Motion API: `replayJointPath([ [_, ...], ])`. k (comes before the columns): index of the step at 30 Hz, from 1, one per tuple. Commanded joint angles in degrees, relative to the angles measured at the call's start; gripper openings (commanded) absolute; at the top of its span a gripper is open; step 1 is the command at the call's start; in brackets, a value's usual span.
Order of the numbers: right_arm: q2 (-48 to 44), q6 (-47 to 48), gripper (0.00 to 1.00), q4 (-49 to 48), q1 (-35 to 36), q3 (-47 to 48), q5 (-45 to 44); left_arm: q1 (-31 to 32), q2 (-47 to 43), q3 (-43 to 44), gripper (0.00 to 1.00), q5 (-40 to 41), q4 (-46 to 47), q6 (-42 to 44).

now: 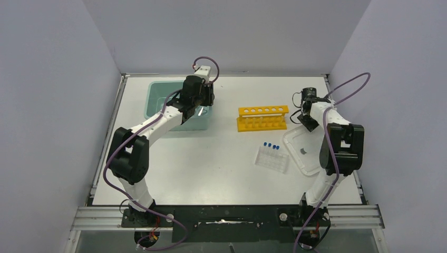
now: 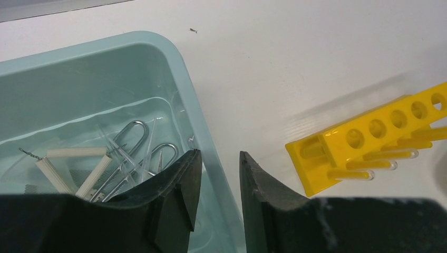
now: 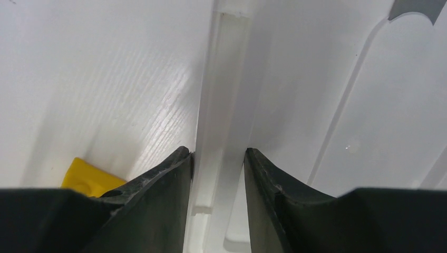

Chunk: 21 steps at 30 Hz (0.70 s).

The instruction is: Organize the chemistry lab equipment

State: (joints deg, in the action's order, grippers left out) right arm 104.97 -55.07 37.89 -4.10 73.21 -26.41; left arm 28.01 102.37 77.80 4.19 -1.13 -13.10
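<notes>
The metal forceps (image 2: 129,138) and clear droppers (image 2: 149,141) lie in the teal tub (image 2: 105,68) beside white strips (image 2: 74,153). My left gripper (image 2: 217,154) is open, its jaws astride the tub's right wall, and hovers over the tub (image 1: 158,100) in the top view (image 1: 203,108). Blue-capped tubes (image 1: 271,146) stand in a clear rack (image 1: 272,161) on the table. My right gripper (image 3: 220,150) is shut on the raised rim of the translucent white lid (image 3: 221,79), at the lid's far left corner in the top view (image 1: 307,122).
A yellow tube rack (image 1: 262,117) lies between the tub and the lid (image 1: 311,158); it shows with clear tubes at the right of the left wrist view (image 2: 379,139). Grey walls close in the table on three sides.
</notes>
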Motion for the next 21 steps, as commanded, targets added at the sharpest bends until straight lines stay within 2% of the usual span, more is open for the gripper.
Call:
replayJointPath([
  [1,-5.52,1.59,0.22,-0.94,1.49,2.19,-7.23,-0.36,-0.28,0.25,0.32,-1.07,3.84,-0.6],
  [10,-9.27,5.08,0.21,-4.51,1.85,0.67,-8.53,-0.32,-0.06,0.32,0.32,-1.91,4.2,-1.09],
  [21,-13.63,10.73,0.2,-10.71,2.47,-0.17,-4.26,-0.49,-1.17,0.14,0.32,-5.01,5.04,-2.19],
])
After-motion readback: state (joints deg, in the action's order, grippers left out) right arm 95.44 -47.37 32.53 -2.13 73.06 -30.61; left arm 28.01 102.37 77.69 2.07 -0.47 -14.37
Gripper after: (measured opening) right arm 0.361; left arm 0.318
